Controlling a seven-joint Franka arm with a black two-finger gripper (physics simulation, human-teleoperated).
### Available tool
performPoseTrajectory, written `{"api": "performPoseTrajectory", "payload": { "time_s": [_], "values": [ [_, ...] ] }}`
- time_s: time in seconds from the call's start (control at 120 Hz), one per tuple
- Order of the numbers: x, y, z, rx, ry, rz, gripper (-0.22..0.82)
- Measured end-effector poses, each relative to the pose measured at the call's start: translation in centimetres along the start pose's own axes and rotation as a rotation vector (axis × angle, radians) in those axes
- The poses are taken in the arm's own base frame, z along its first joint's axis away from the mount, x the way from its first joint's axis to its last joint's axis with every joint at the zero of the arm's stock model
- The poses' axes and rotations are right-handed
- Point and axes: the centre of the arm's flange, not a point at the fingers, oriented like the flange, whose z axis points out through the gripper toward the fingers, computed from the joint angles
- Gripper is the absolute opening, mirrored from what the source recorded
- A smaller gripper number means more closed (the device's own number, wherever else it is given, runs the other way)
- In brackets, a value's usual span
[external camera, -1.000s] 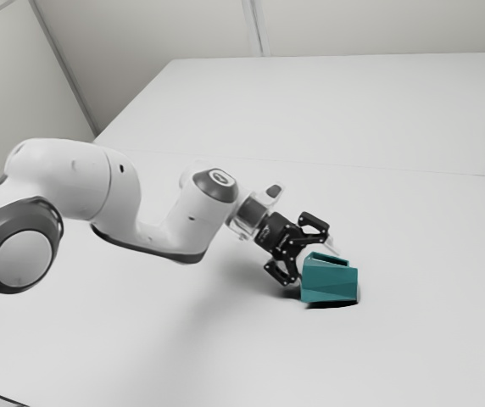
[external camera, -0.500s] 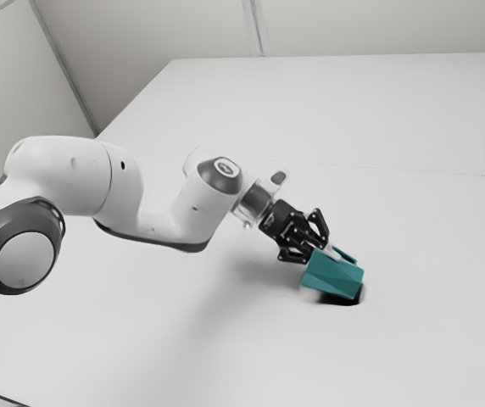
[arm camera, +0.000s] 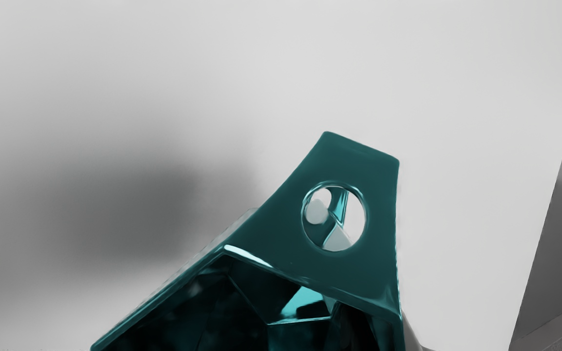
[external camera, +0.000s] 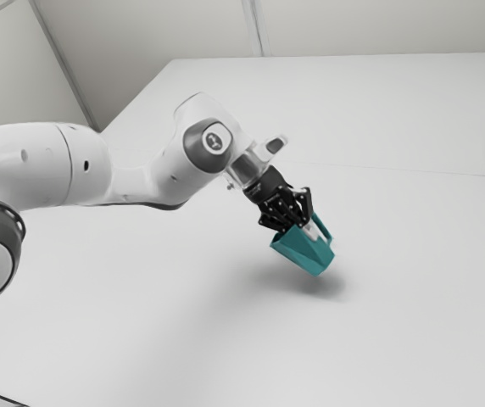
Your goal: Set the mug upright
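A teal mug (external camera: 300, 253) hangs tilted above the bench (external camera: 183, 339), pinched by the black tool (external camera: 308, 231), in what appears to be the righting step, the next move calling for its base (external camera: 320, 270) to be swung level, then lowered.

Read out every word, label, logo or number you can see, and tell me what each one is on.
No words or numbers can be read.
On the arm: a small mark in a round badge, too small to make out.
On the teal mug: no lettering on the sides that show.
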Motion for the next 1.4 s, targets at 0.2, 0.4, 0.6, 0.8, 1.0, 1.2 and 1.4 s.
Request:
{"api": "performPoseTrajectory", "payload": {
  "time_s": [0.2,0.4,0.6,0.8,1.0,1.2,1.4],
  "values": [
    [-0.2,-1.9,-4.9,0.275,0.077,0.115,-0.15],
    [-2.0,-3.7,-7.9,0.465,0.106,0.183,-0.15],
    [-5.1,-5.5,-8.5,0.54,0.099,0.194,-0.16],
    [-6.6,-8.1,-8.7,0.607,0.094,0.189,-0.16],
    [-6.6,-11.5,-8.5,0.674,0.102,0.184,-0.16],
    [-5.8,-13.1,-7.1,0.698,0.111,0.194,-0.16],
    [-5.6,-14.6,-5.4,0.702,0.105,0.191,-0.16]
  ]
}}
